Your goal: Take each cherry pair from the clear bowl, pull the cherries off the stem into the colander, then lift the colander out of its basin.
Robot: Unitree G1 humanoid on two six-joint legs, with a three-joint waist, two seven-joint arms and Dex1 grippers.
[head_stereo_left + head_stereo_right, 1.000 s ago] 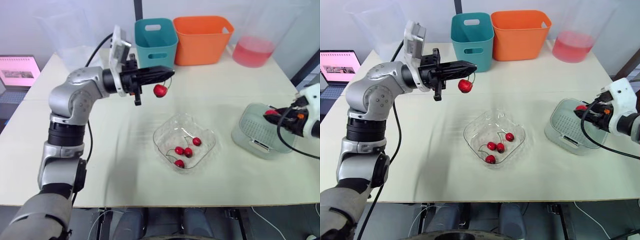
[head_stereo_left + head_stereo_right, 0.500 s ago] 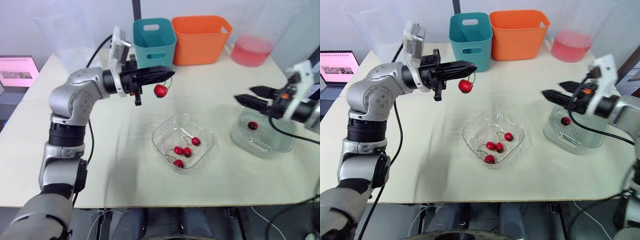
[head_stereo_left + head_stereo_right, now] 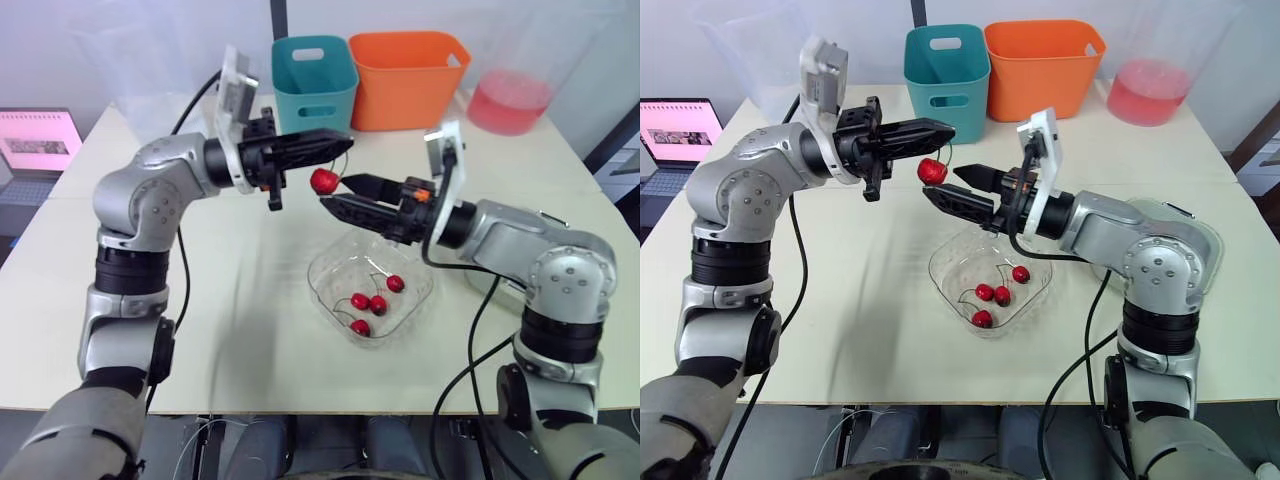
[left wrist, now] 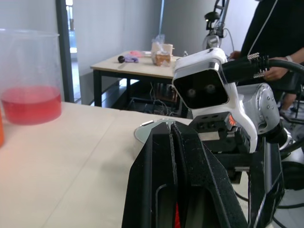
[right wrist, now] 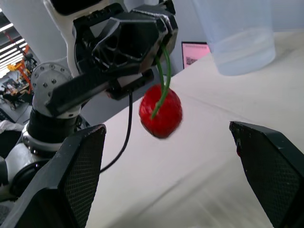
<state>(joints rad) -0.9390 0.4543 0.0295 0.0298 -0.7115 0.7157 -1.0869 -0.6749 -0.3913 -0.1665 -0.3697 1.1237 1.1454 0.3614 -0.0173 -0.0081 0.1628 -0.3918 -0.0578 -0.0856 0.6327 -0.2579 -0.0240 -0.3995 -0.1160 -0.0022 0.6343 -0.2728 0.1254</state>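
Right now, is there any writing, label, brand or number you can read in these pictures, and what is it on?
No text can be read.
Laptop screen: a pink page with small dark marks, too small to read.
Teal bin: no label on the face that shows.
Orange bin: no label on the face that shows.

One red cherry [image 3: 322,181] hangs midair by its stem; four cherries [image 3: 368,302] lie in the clear bowl [image 3: 313,283].

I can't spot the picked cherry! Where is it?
In the left eye view, the cherry hangs by its stem from the left gripper, in front of the open right gripper, higher than the clear bowl.
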